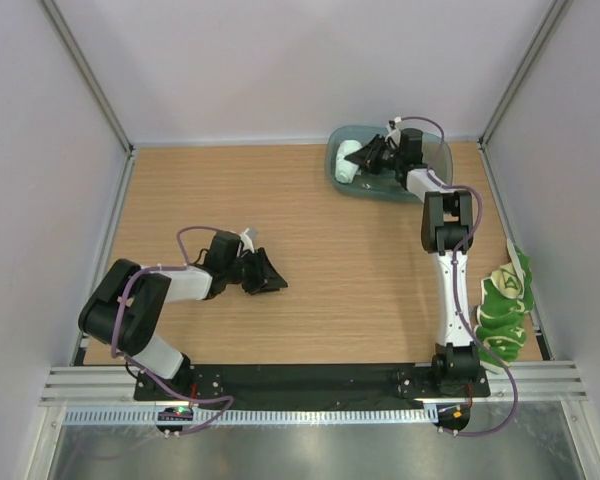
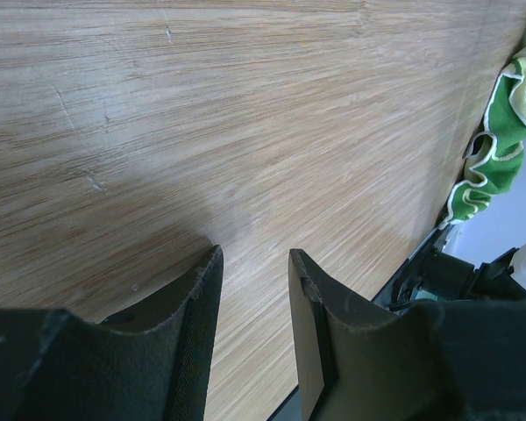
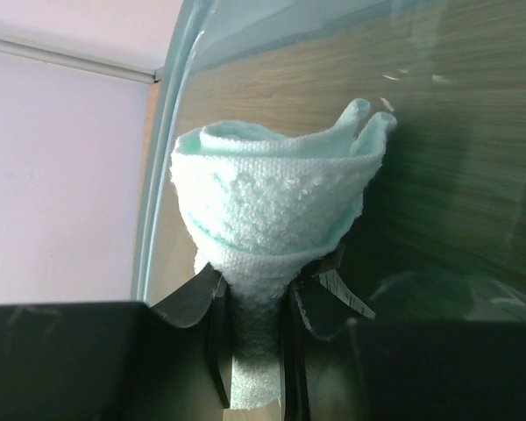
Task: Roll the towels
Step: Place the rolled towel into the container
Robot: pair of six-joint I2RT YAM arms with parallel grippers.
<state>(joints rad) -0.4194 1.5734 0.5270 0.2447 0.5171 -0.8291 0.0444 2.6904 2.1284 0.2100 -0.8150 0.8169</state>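
Two towels were in play. The mint towel (image 3: 272, 202), wound into a roll, was pinched around its middle between the drawn-in jaws of the right gripper (image 3: 254, 285), inside the teal tray (image 1: 375, 192) at the far right of the table (image 1: 280, 200). The yellow-and-green towel (image 1: 505, 305) lay unrolled and rumpled along the table's right edge, beside the right arm. The left gripper (image 1: 268, 280) sat low over bare wood at the near left, its jaws parted with nothing between them.

The step in hand looked like setting the roll down in the tray. To do it well, the roll should be lowered until its side rested on the tray floor before the jaws spread. The gripper should then back out to the right, across the roll's axis, so the outer wrap was not dragged loose. The flared free end, with a loose corner sticking out, seemed the likeliest part to unwind.

The roll's long axis ran across the fingers. From above it ran front to back, across the tray's left end, with the open spiral end facing to one side of the gripper.
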